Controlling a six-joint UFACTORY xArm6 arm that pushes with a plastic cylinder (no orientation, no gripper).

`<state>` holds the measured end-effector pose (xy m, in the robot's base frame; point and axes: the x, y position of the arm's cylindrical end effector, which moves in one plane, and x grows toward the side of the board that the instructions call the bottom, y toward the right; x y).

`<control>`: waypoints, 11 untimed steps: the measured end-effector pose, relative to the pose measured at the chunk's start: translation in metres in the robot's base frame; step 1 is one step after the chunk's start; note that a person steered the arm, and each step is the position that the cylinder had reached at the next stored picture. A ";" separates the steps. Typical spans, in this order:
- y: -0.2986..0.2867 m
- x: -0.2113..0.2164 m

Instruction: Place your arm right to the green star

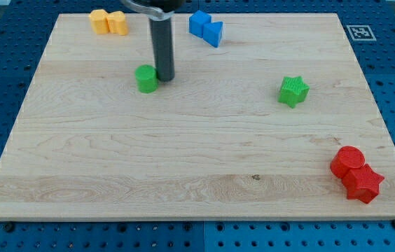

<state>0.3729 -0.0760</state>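
The green star (pixel 293 90) lies on the wooden board (pixel 197 154) at the view's right, a little above mid-height. My tip (pixel 164 77) rests on the board in the upper left, touching or nearly touching the right side of a green cylinder (pixel 146 78). The tip is far to the left of the green star, with open board between them.
A yellow pair of blocks (pixel 108 22) sits near the top left edge. Two blue blocks (pixel 206 28) sit at the top middle. A red cylinder (pixel 347 162) and a red star (pixel 363 183) sit together at the bottom right corner.
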 end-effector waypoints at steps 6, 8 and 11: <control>0.086 -0.028; 0.193 -0.012; 0.305 0.044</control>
